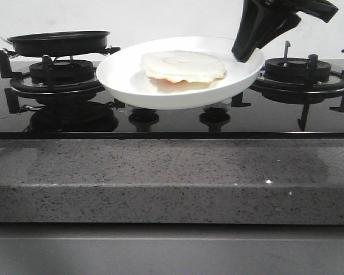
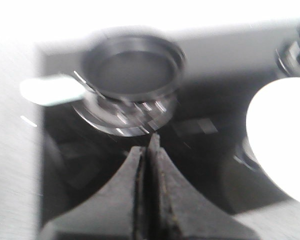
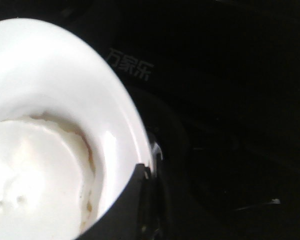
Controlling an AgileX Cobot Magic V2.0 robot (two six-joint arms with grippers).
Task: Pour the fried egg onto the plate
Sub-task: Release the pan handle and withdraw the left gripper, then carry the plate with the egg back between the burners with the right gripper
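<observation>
Now, grip: right fingers [image 1: 245, 52] pinch the plate [image 1: 132, 86] rim; left fingers [image 2: 149, 150] pressed together, empty.
Risk: tilted plate could slide the fried egg [image 1: 182, 66] off.

The wide white round plate [image 1: 180, 86] fills the middle of the glossy black glass hob [image 1: 160, 123], its rim close to the black iron pan supports on both sides. The black right gripper [image 1: 245, 55] blocks the plate's right rim. The black round frying pan [image 1: 58, 43] occupies the left burner [image 1: 51, 80]. The right burner [image 1: 301, 77] is uncovered. The speckled grey stone counter edge [image 1: 172, 177] in front carries nothing.
</observation>
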